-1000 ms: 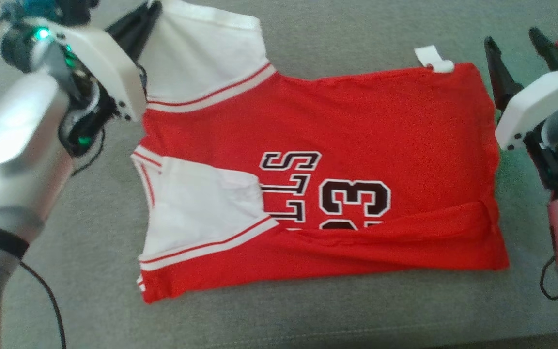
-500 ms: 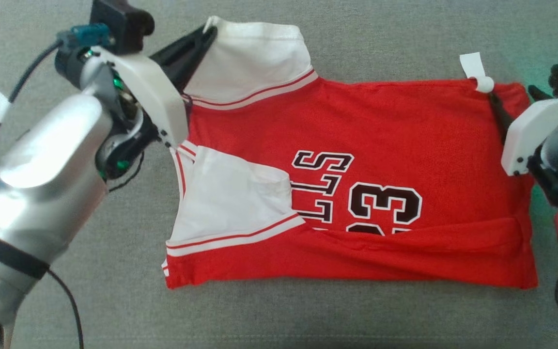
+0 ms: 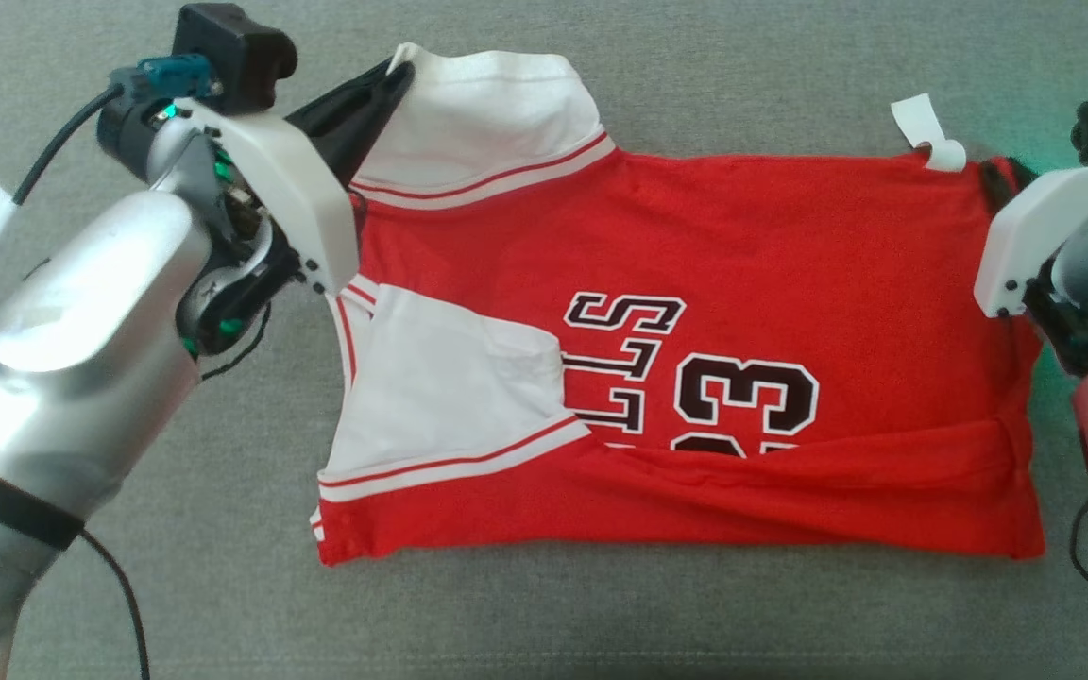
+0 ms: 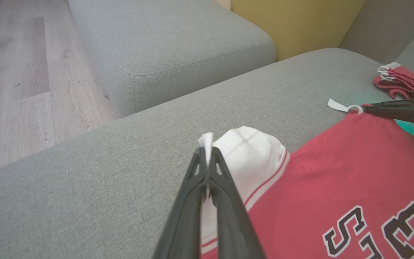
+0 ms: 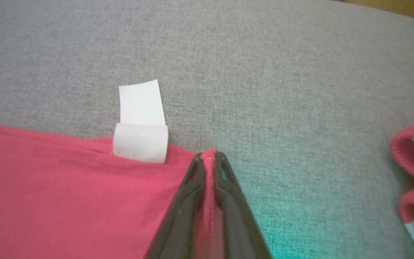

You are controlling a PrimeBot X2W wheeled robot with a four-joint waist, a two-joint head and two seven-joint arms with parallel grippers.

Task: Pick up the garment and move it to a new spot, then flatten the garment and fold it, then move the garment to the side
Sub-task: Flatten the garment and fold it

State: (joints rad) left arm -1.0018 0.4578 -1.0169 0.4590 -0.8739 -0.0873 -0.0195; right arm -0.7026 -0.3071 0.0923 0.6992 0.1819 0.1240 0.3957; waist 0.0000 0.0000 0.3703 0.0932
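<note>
As left hand (image 4: 207, 154) and right hand (image 5: 210, 157) pinch garment (image 3: 742, 246) corners, sofa (image 3: 601, 614) surrounds it.

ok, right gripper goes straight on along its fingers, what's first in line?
Probably bare grey cushion just past the jersey corner that the right gripper pinches; the white tag lies off to the side. Depth unclear.

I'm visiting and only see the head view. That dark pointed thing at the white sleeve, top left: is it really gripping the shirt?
Observer: Yes. The left wrist view shows the left end effector shut on the edge of the white sleeve.
Operator: And the half-hidden one on the right?
Observer: The right end effector pinches a red corner of the shirt, beside the white tag.
Operator: Anything else nearby?
Observer: Another red and white garment lies farther along the grey sofa.
</note>
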